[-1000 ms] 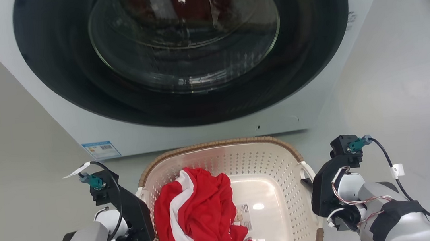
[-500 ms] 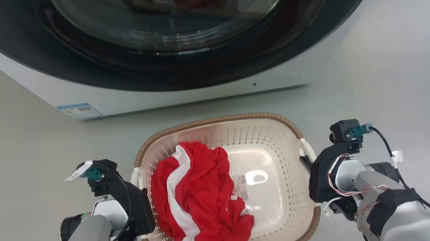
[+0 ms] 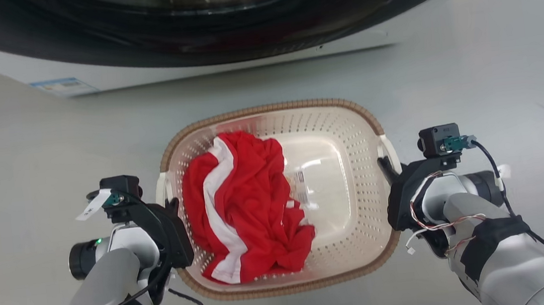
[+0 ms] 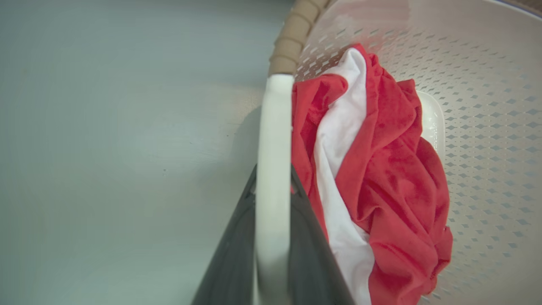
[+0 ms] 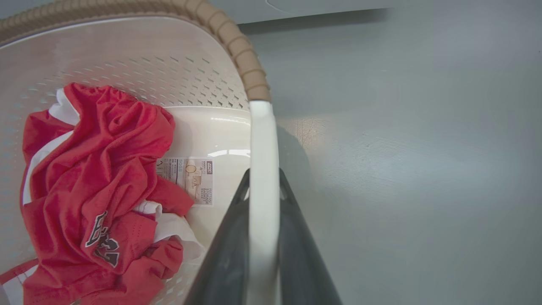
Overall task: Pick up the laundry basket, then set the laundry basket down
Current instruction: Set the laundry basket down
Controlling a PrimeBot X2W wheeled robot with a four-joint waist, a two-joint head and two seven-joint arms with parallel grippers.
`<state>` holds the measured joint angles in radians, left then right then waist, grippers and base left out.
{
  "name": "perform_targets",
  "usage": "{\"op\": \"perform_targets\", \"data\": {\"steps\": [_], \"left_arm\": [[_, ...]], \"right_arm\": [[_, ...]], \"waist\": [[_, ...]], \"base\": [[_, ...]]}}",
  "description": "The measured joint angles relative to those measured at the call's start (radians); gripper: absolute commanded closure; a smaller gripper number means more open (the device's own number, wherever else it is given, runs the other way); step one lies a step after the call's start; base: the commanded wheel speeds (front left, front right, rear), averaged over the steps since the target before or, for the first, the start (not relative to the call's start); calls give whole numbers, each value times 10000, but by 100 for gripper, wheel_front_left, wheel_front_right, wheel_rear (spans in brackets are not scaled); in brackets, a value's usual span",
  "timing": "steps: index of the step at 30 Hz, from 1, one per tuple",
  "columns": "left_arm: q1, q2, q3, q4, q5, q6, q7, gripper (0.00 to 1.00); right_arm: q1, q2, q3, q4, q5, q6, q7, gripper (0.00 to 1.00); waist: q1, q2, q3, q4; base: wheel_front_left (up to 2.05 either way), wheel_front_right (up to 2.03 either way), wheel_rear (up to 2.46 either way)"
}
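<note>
The laundry basket [image 3: 267, 110] is cream-white and perforated with a brown woven-look rim, and it sits mid-view over the grey floor. A crumpled red and white garment [image 3: 245, 206] lies in its left half. My left gripper [image 3: 172, 206] is shut on the basket's left white handle [image 4: 273, 140], one dark finger on each side. My right gripper [image 3: 384, 165] is shut on the right white handle [image 5: 262, 140] in the same way. I cannot tell whether the basket's bottom touches the floor.
A white front-loading washer [image 3: 222, 64] with a dark round door spans the top, a strip of grey floor [image 3: 265, 85] away from the basket. A paper label [image 5: 190, 180] is stuck to the basket's bottom. Open floor lies to both sides.
The head view has swung down, so the washer has slid up the picture. The basket now shows whole, with more floor between it and the washer. Both grippers stay on the handles.
</note>
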<state>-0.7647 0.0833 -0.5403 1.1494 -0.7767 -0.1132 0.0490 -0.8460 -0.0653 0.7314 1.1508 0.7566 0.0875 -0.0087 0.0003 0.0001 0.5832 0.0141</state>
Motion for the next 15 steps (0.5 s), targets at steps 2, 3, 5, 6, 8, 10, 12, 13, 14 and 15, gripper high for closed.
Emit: {"op": "perform_targets", "data": {"steps": [2,3,5,6,8,10,12,13,14,15], "left_arm": [[-105,-8,-29,-10,81,4,-207,100],[-145,-10,-50,-21,176,12,-324,100],[-197,-35,-75,-25,247,36,-539,100],[-223,-44,-86,-25,259,54,-639,100],[-284,-56,-102,-25,320,79,-861,100],[-314,-67,-117,-27,337,81,-1099,100],[-323,-82,-146,-23,410,81,-1300,100],[-345,-96,-151,-19,430,81,-1505,100],[-345,-96,-151,-19,430,81,-1505,100],[-368,-102,-157,-13,437,81,-1601,100]], "right_arm": [[-94,-8,21,-17,-81,-17,-257,100],[-130,-8,31,-25,-98,-54,-372,100],[-190,-23,42,-27,-150,-86,-610,100],[-224,-38,79,-27,-186,-86,-704,100],[-283,-61,125,-29,-278,-111,-961,100],[-318,-100,169,-38,-403,-146,-1220,100],[-376,-134,221,-38,-520,-171,-1440,100],[-453,-155,263,-36,-606,-174,-1657,100],[-453,-155,263,-36,-606,-174,-1657,100],[-484,-173,270,-36,-644,-184,-1789,100]], "waist": [[0,0,253,9],[0,0,376,15],[-1,0,617,28],[-1,0,732,36],[-1,0,956,53],[-1,0,1166,72],[-1,0,1358,95],[-2,0,1536,121],[-2,0,1536,121],[-1,0,1617,134]], "base": [[0,0,0],[0,0,0],[0,0,0],[0,0,0],[0,0,0],[0,0,0],[0,0,0],[0,0,0],[0,0,0],[0,0,0]]}}
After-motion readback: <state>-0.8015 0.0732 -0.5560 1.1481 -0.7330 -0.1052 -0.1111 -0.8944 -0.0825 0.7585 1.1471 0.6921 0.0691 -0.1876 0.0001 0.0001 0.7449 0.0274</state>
